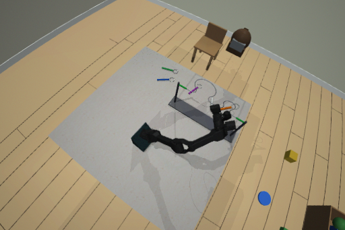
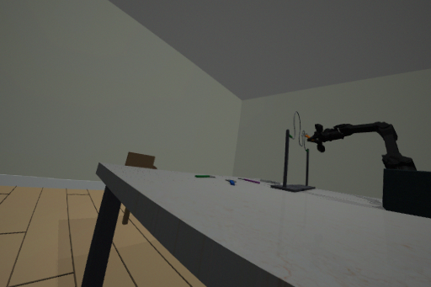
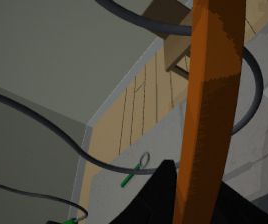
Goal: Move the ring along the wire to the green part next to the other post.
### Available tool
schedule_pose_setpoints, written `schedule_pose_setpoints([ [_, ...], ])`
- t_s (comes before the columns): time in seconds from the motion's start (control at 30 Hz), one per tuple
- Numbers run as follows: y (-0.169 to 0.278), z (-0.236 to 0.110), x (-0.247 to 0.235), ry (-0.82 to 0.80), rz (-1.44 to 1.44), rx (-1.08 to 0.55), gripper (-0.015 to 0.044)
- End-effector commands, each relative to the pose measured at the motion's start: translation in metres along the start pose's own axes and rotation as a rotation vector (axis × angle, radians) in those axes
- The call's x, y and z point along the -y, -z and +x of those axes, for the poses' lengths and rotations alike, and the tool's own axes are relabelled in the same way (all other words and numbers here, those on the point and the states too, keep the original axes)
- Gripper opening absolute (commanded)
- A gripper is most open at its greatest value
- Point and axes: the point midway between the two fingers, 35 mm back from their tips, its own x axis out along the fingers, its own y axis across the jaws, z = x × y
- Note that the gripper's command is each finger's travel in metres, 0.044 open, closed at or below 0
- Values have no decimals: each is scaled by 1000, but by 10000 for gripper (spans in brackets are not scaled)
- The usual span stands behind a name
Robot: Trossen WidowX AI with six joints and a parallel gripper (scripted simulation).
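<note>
My gripper (image 1: 220,108) (image 2: 312,137) is shut on the orange handle (image 1: 226,108) (image 2: 307,135) (image 3: 207,96) and holds it high above the dark base plate (image 1: 192,110) (image 2: 292,188). The ring (image 1: 234,106) (image 2: 303,137) (image 3: 251,90) sits at a small loop of the thin grey wire (image 1: 206,81) (image 2: 297,123) (image 3: 52,131), near the right post (image 1: 238,128) (image 2: 307,167) and its green part (image 1: 240,119). The left post (image 1: 176,92) (image 2: 286,157) carries the other green part (image 1: 182,87) (image 2: 290,136). I cannot tell whether the ring touches the wire.
Three loose rings lie on the table behind the left post, with a green handle (image 1: 166,69) (image 2: 204,176) (image 3: 128,179), a blue handle (image 1: 163,79) (image 2: 231,182) and a purple handle (image 1: 193,90) (image 2: 252,181). The arm's base (image 1: 142,136) (image 2: 406,193) stands in front of the plate.
</note>
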Motion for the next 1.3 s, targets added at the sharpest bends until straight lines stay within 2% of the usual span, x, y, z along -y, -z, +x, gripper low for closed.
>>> schedule_pose_setpoints([
  [0.0,-1,-1,5,46,-84,3,-150],
  [1.27,-27,-14,56,505,-862,26,-150],
])
